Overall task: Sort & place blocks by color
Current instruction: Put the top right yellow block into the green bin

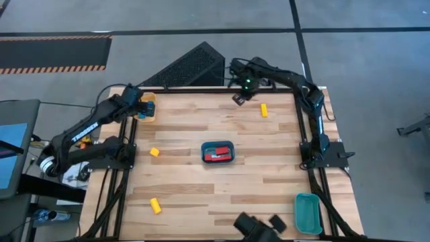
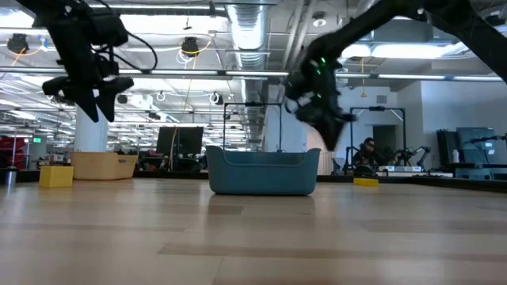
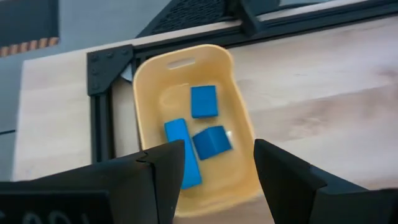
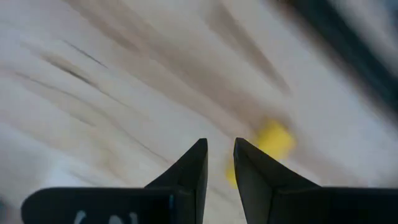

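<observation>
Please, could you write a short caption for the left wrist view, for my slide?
Open left end effector above the yellow-orange tray holding three blue blocks.

Three blue blocks [image 3: 199, 134] lie in a yellow-orange tray [image 3: 146, 93] — red blocks [image 1: 218, 154] in a teal tray [image 1: 218, 144]. Yellow blocks [image 1: 264, 110] dot the pale wood table [image 1: 201, 188].

Glossy pale wooden table [image 1: 222, 188]

Robotics lab: ceiling ducts [image 2: 245, 32], workstations [image 2: 178, 142]
</observation>
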